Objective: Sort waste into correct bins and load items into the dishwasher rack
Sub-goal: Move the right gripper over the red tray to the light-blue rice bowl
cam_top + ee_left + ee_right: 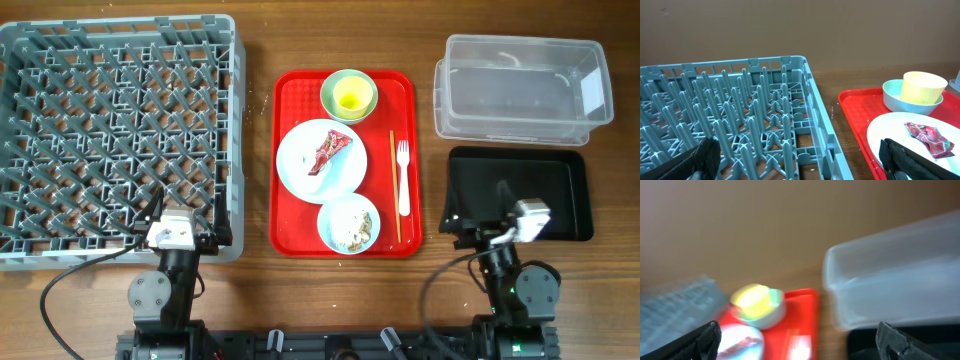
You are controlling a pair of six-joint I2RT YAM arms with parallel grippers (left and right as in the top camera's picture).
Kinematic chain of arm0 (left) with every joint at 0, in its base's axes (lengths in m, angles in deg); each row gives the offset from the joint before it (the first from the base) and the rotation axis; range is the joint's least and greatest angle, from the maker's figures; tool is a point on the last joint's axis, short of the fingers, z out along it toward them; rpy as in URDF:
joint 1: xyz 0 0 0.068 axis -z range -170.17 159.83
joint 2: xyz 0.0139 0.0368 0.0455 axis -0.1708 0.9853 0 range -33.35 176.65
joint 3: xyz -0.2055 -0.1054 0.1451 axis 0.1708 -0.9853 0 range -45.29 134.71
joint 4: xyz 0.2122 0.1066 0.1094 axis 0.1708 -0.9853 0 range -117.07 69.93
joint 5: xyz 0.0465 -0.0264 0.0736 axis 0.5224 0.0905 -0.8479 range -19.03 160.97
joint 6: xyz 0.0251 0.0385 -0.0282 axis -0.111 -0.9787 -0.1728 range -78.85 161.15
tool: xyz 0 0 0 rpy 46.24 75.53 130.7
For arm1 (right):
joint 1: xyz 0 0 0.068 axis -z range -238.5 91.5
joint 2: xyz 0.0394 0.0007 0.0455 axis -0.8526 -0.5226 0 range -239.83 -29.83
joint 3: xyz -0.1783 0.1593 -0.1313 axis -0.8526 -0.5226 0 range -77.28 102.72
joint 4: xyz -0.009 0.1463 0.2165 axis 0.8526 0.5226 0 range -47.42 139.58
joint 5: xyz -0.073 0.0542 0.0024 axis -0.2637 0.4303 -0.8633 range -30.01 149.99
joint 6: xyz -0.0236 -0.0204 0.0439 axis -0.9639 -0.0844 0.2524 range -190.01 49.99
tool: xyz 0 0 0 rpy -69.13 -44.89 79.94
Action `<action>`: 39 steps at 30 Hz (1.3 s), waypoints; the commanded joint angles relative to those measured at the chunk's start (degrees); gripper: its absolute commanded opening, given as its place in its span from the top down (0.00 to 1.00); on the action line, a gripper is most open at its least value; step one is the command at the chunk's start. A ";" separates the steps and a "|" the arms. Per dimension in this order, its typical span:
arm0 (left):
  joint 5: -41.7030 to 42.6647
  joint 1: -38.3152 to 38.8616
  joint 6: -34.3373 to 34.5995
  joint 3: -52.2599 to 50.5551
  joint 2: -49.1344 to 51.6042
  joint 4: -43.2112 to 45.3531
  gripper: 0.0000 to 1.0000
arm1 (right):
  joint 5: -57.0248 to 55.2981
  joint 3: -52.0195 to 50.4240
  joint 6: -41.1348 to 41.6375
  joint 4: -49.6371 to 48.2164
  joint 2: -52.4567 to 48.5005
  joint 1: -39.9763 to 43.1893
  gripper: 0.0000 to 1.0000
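Observation:
The grey dishwasher rack (120, 22) fills the left. On the red tray (295, 100) a white plate (300, 170) bears the crumpled red wrapper (330, 150). A pale green bowl (330, 95) holds the yellow cup (350, 97). A small white bowl (325, 225) holds whitish scraps (352, 228); I cannot make out a napkin. A white fork (403, 175) lies on the tray's right side. The clear tub (520, 90) and black tray (540, 190) are on the right. My left gripper (188, 215) is open over the rack's near right corner (802, 165). My right gripper (480, 210) is open over the black tray (800, 345).
A thin wooden stick (392, 185) lies beside the fork. The left wrist view shows the rack (740, 100), plate (890, 130), wrapper (930, 136) and cup (922, 86). The right wrist view is blurred, with the tub (890, 285) and cup (755, 300).

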State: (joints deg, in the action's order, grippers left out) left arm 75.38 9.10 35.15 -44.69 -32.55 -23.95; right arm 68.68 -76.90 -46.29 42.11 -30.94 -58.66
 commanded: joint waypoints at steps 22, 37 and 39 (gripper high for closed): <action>0.70 0.31 -1.09 -0.28 -0.26 -0.22 0.00 | 16.17 -0.07 36.68 -1.38 -3.48 0.35 0.00; 0.70 0.31 -1.09 -0.28 -0.26 -0.22 0.00 | 23.74 18.43 11.17 -1.64 -13.14 0.35 0.01; 0.70 0.31 -1.09 -0.26 -0.26 -0.22 0.00 | 21.42 28.09 2.29 7.96 -18.84 0.35 0.00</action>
State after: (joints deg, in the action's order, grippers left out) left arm 75.38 9.10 35.13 -44.69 -32.55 -23.93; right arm 92.96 -60.09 -28.50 43.42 -43.79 -58.55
